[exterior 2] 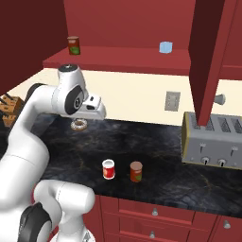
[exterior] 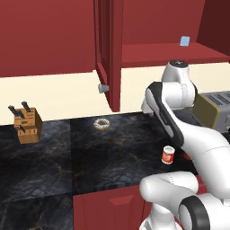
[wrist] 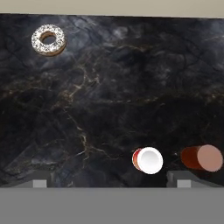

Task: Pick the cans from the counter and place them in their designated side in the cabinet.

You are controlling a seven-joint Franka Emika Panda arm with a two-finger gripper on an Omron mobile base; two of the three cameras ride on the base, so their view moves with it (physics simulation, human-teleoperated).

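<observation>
Just left of the maroon can [wrist: 202, 158], the red can [wrist: 148, 160] stood beneath the spread gripper [wrist: 109, 183], so a careless descent risked toppling its neighbour.

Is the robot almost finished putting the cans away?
Not yet. One can already stands on the cabinet shelf, well apart from a blue box. Nothing is in hand: the gripper hangs with jaws open above the counter. The red can and brown can remain there.
</observation>
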